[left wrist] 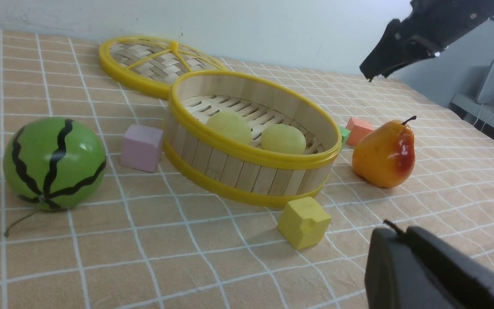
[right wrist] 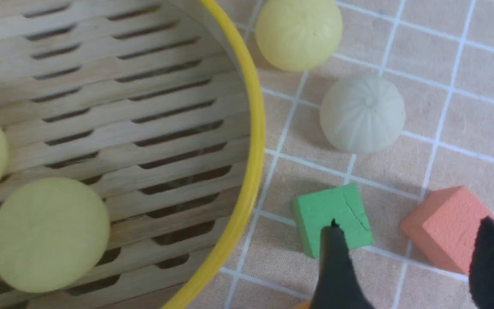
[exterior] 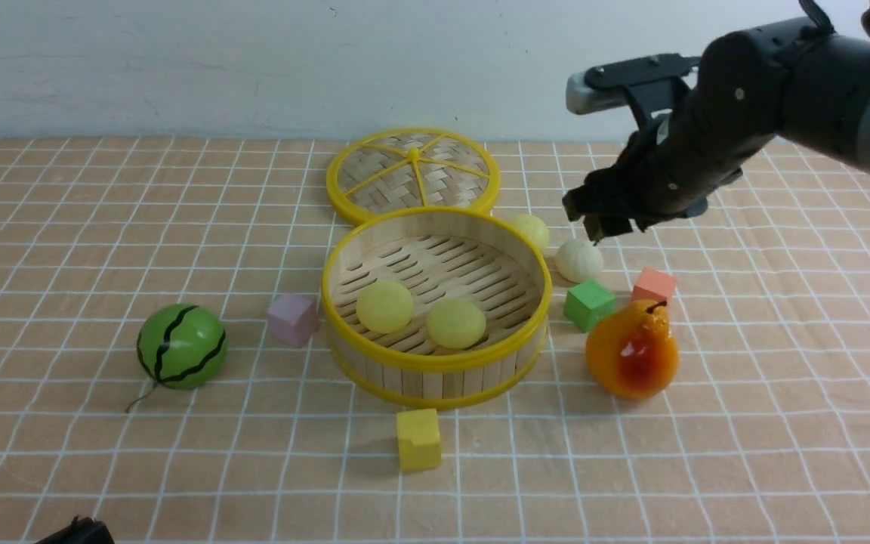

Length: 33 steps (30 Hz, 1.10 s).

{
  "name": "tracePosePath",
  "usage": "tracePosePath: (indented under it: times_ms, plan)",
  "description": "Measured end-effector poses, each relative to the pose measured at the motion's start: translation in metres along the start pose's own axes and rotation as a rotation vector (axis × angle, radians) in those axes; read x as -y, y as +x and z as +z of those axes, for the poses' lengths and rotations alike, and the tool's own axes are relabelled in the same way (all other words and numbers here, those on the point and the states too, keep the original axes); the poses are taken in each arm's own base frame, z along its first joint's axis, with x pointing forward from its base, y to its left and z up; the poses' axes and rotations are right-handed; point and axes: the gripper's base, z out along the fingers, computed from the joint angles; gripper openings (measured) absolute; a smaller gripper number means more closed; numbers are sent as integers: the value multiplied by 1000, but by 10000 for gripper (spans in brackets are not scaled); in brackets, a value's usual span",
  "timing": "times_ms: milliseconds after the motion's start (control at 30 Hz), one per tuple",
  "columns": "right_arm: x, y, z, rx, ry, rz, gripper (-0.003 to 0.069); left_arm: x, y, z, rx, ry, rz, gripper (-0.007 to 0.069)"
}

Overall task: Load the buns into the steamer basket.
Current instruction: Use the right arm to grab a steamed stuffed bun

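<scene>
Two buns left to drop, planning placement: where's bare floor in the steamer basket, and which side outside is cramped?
Bare: far half of the steamer basket, between the two buns inside and its far wall. Crowded: its right side, where the yellow bun, off-white bun, green cube, orange cube and pear cluster. Open cloth: between watermelon ball and pink cube.

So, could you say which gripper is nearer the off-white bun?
Right. The right gripper hovers close above the off-white bun; the left gripper sits far to its left.

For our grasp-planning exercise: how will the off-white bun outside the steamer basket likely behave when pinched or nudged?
The off-white bun is rounded, so a nudge would probably roll it. Its ribbed, matte surface likely grips well.
</scene>
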Motion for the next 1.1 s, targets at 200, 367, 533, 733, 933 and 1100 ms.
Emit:
tracePosePath:
  times_ms: [200, 367, 533, 733, 933, 1100]
  plan:
    - [2, -9, 35, 8, -32, 5, 384, 0, 0, 0, 0, 0, 0, 29]
    - [10, -20, 61, 33, -23, 14, 384, 0, 0, 0, -5, -1, 0, 32]
    - [20, -22, 80, 31, -15, 33, 382, 0, 1, 0, -6, -1, 0, 37]
    - [25, -21, 99, 53, -13, 48, 353, 0, 1, 0, -7, -1, 0, 39]
    - [25, -18, 106, 50, -12, 49, 239, 0, 1, 0, -8, -2, 0, 46]
    - [25, -20, 104, 55, -12, 29, 23, 0, 1, 0, -9, -2, 0, 52]
